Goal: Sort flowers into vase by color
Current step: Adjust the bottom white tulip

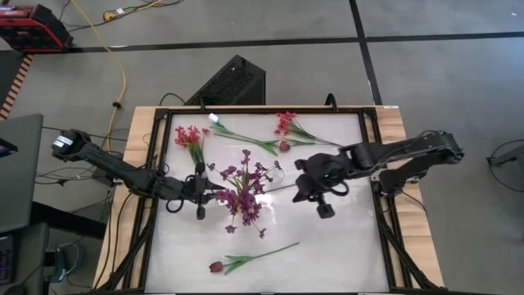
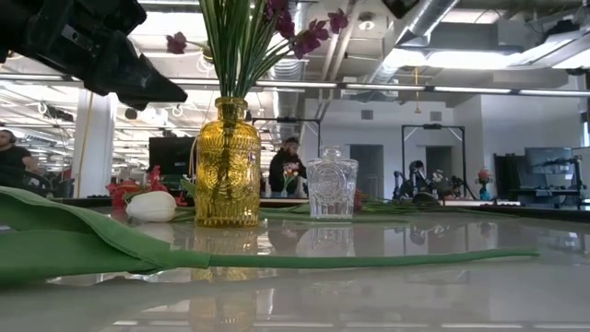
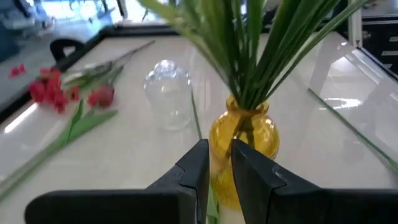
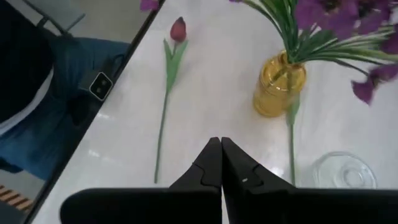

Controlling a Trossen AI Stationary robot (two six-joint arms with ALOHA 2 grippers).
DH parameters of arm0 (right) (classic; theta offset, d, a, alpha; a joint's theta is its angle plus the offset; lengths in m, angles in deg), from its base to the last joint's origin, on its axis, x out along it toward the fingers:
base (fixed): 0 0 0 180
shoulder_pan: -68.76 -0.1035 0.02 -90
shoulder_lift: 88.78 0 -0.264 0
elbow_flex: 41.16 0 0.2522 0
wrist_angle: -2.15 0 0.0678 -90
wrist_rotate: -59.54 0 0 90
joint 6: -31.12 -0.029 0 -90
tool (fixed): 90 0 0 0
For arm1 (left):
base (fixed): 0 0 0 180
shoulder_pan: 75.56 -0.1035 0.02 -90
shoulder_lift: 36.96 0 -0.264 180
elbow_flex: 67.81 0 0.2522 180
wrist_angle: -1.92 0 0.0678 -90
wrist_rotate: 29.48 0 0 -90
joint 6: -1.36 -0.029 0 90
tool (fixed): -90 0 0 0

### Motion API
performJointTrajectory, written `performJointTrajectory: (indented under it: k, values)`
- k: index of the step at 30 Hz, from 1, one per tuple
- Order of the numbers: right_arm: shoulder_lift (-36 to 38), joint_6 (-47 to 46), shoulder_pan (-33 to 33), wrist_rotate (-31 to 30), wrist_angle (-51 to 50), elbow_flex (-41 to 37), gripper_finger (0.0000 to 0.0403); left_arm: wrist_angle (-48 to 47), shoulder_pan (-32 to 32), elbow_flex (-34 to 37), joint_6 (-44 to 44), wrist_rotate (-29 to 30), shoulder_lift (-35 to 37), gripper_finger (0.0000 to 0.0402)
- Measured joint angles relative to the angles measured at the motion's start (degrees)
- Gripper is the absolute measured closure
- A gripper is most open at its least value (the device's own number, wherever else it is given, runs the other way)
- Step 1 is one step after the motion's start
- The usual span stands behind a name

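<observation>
Left gripper [image 3: 221, 171] sits just left of the yellow vase [image 2: 226, 166], fingers narrowly parted, holding nothing. Purple flowers [image 1: 244, 190] stand in that vase (table centre). Right gripper [image 4: 221, 163] is pinched closed, empty, right of the clear vase [image 2: 331, 187]. Red sprigs [image 1: 190, 138] lie far-left.

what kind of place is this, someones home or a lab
Most likely a robotics lab or open workshop, not a home: exposed ceiling ducts overhead, dark monitors on desks behind the white table, and a yellow cable across the grey concrete floor.
</observation>
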Motion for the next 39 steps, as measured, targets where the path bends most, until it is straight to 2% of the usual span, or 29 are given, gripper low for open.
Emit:
performJointTrajectory:
  k: [5,9,16,20,28,35,39]
  values:
    - [6.8,-0.1,1.1,-1.7,6.9,-11.0,0.0379,-4.3,0.0,0.0,5.6,1.9,0.0,0.0345]
    - [11.1,0.0,2.7,-1.7,15.0,-20.9,0.0379,-7.3,0.0,0.0,8.6,5.8,0.0,0.0345]
    - [11.8,-0.2,7.8,-1.7,26.6,-32.2,0.0378,-9.1,0.0,0.0,9.3,11.0,0.0,0.0345]
    - [9.5,-0.1,11.0,-1.7,28.4,-34.2,0.0376,-8.7,-0.1,0.0,7.9,15.6,0.0,0.0341]
    - [3.7,-0.1,15.2,-1.3,30.3,-34.3,0.0364,-8.9,-2.6,0.0,7.1,16.8,0.0,0.0310]
    - [-1.0,-0.1,15.5,-1.2,33.5,-34.3,0.0364,-9.0,-6.0,0.0,7.8,12.0,0.0,0.0262]
    - [-3.5,0.1,15.5,-1.2,34.1,-34.3,0.0363,-8.9,-7.0,0.0,7.9,11.3,0.0,0.0244]
